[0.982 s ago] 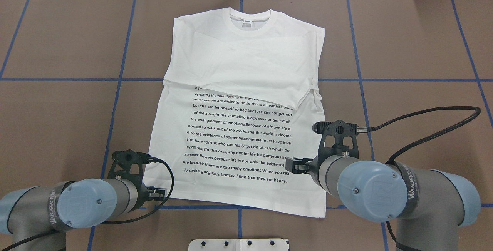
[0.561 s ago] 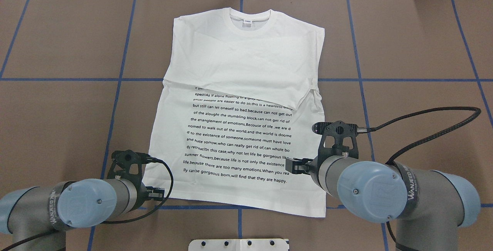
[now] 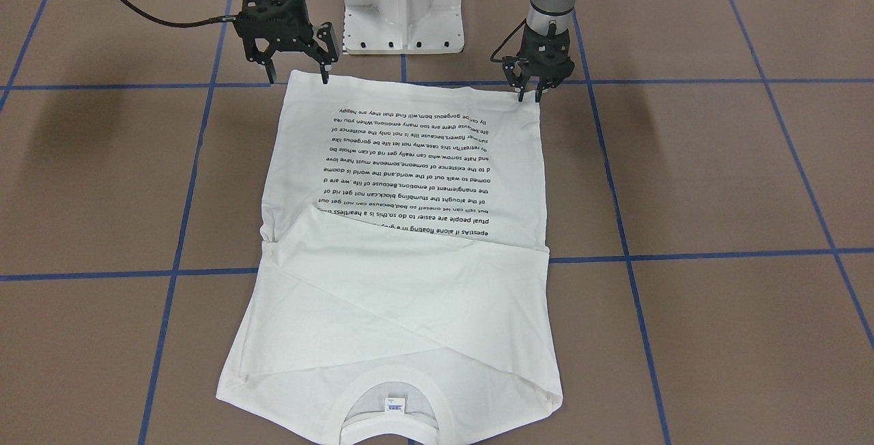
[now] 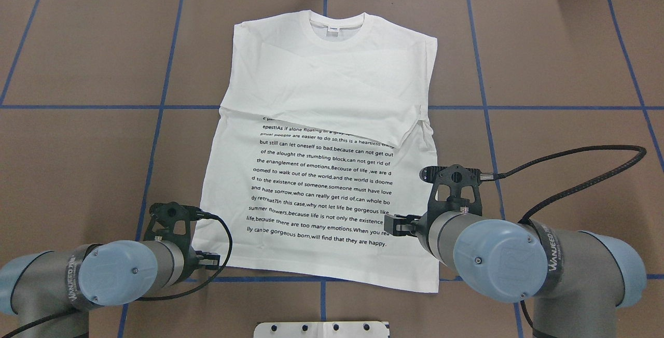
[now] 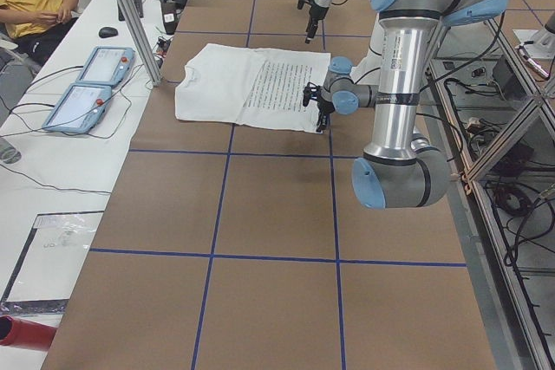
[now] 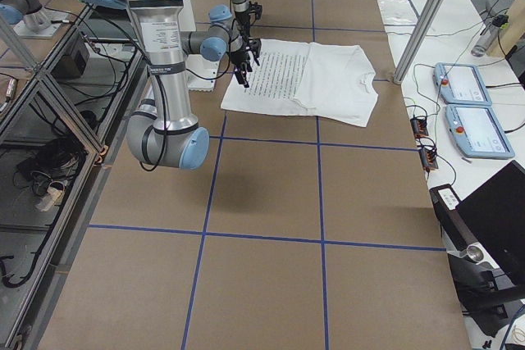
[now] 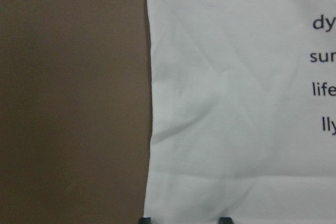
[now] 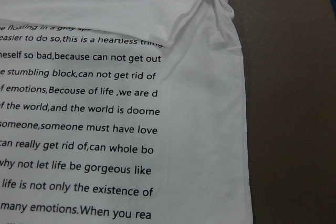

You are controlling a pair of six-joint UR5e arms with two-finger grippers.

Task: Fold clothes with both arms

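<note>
- Bench: brown surface crossed by blue tape lines, filling the overhead view.
- White T-shirt: lies flat in the centre of the overhead view, collar at the top and hem at the bottom. It lies just as it did a second ago. A folded layer of cloth crosses the chest and hides the top of the print.
- Printed text: black lines that include "but still can let oneself so bad,because can not get out" and end "will find that they are happy."
- Right arm: lower right of the overhead view, a hair lower and further left than a second ago. Its band reads "WANJEED".
- Left arm: lower left, also barely shifted, with the same lettering.
- Right gripper: upper left of the front-facing view, spread wide and holding nothing. One fingertip is at the hem corner and the other is over bare bench.
- Left gripper: upper right of that view, fingers a little apart at the other hem corner, gripping nothing. Its wrist view shows the shirt's side edge just above two parted tips.
- Collar label: small, with print too small to read.
</note>
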